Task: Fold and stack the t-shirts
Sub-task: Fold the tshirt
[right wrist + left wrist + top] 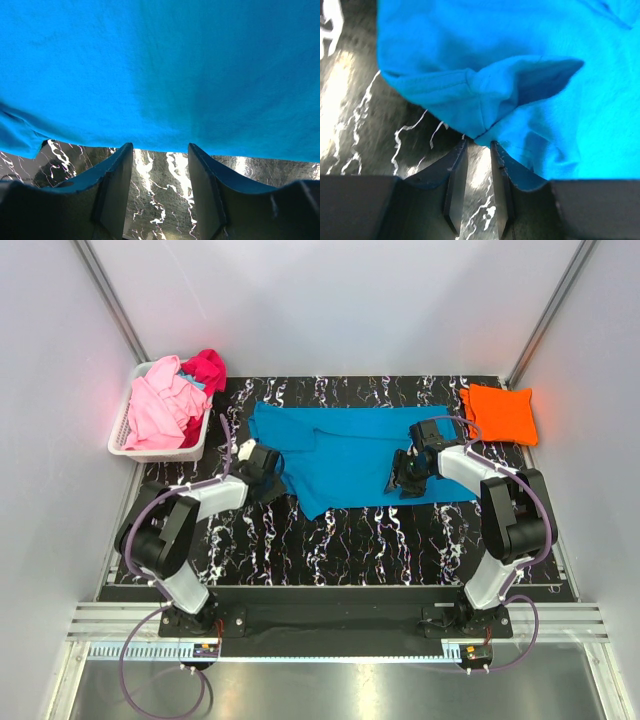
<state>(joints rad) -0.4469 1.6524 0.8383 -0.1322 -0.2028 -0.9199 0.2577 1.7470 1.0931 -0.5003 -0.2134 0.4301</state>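
At the turquoise t-shirt [350, 452] hem, left claw [478, 145] narrowly parted, right claw [160, 147] wide, both empty, tips hidden overhead.

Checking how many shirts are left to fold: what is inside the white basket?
A crumpled light pink t-shirt and a magenta one behind it, both piled above the basket rim. A blue cloth shows between them, but whether more shirts lie underneath cannot be told.

Turquoise-blue t-shirt [350, 455], orange t-shirt [498, 412], pink t-shirt [160, 408], magenta t-shirt [207, 368], white basket [119, 432], black table [330, 540] veined with white
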